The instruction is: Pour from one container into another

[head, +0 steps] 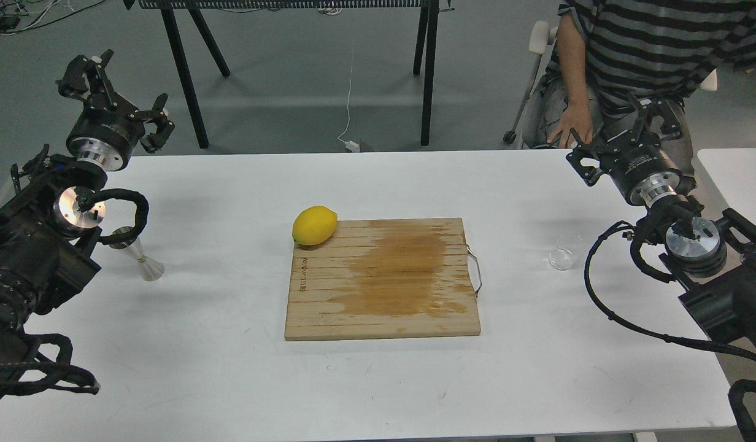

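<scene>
the white bench point(231, 380) fills most of the view, and everything on it is spread wide, which i take as a layout giving each arm its own piece to reach. in the middle lies a wooden cutting board point(382, 279) with a darker, damp-looking patch across its slats and a wire handle on its right edge; a yellow lemon point(314, 225) sits at its far left corner, touching the board. behind the far right corner of the bench a person in a striped shirt point(654, 43) sits, one hand on a knee. the left gripper point(117, 101) is raised above the far left edge of the bench with its jaws spread wide and nothing between them; the right gripper point(623, 138) is raised at the far right, and its jaws also look apart and empty, though they are seen less clearly. the steel jigger point(138, 255) stands upright on the bench just beside the left arm, shiny, pinched at the waist. the small glass cup point(563, 255) stands well to the right of the board, near the right arm, so clear that i cannot tell if it holds any liquid. neither vessel is touched yet, so pouring seems not to have begun.
</scene>
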